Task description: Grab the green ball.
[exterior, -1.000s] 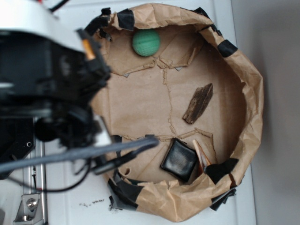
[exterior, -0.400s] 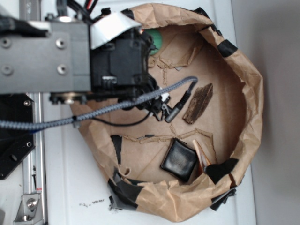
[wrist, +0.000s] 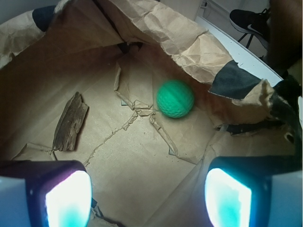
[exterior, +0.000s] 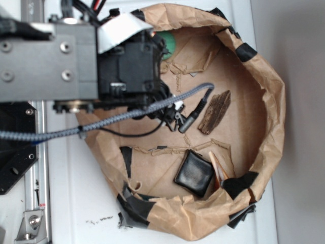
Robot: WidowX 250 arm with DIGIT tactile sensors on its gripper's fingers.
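- Hovering with its two pads spread and empty, the pincer (wrist: 149, 198) has swung in over the paper bowl (exterior: 271, 101) within the last second, then stopped.
- The ball (wrist: 175, 98) lies ahead near the bowl's far wall, untouched; descent comes next.

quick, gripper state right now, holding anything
Gripper: open, jaws wide apart and empty; the green ball lies on the paper ahead of it, untouched.

I saw no readable text, labels or numbers anywhere in either view, only a Nike swoosh on a black shoe; nothing else legible to log here.
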